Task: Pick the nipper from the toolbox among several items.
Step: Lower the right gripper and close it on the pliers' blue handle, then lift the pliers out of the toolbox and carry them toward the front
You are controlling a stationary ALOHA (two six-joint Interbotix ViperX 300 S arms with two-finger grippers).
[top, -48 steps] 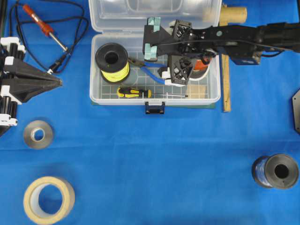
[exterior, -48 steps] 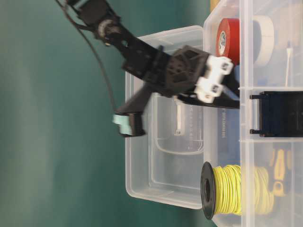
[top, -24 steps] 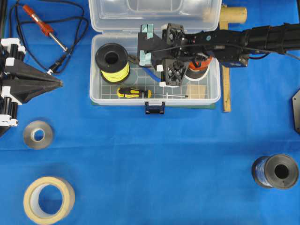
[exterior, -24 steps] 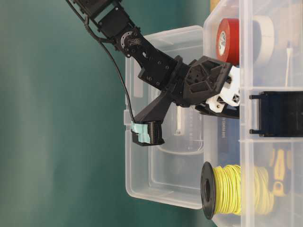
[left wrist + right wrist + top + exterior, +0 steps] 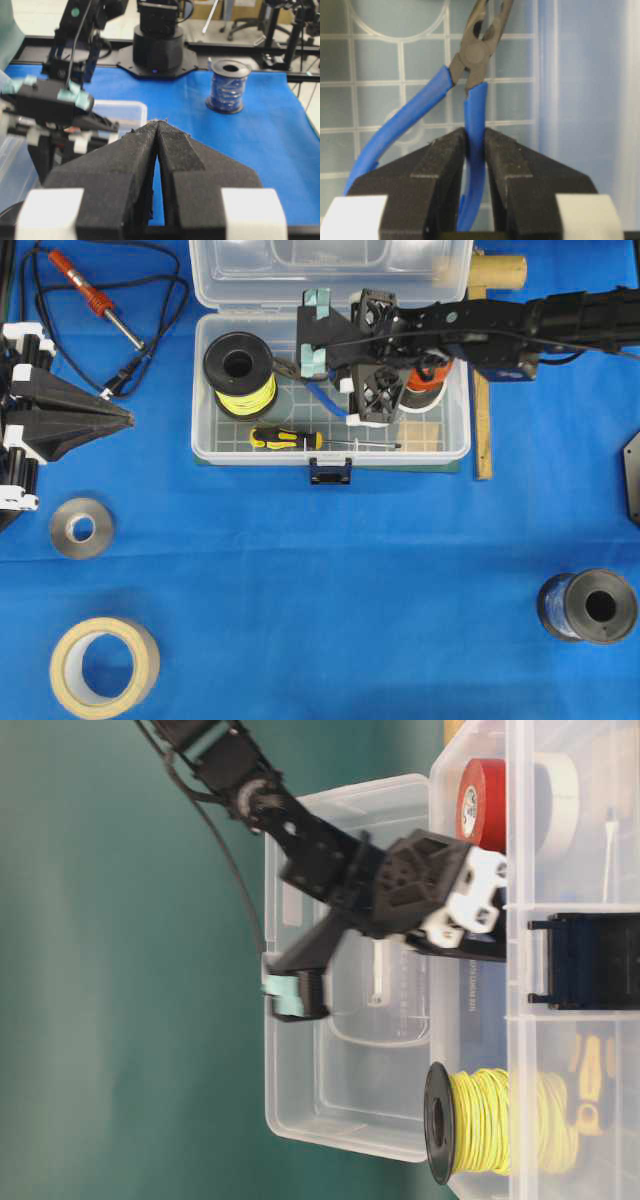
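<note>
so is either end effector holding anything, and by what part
The right end effector is shut on the nipper, pinching one of its two blue handles; the other handle curves free to the side. The left end effector is shut and holds nothing.

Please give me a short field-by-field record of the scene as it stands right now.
right gripper: shut on one blue handle of the nipper, inside the toolbox
nipper's other handle: free, curving off to the left in the right wrist view
left gripper: shut, holding nothing, away from the toolbox
toolbox lid: open
also in toolbox: yellow wire spool, screwdriver
outside toolbox: soldering iron, tape roll
</note>
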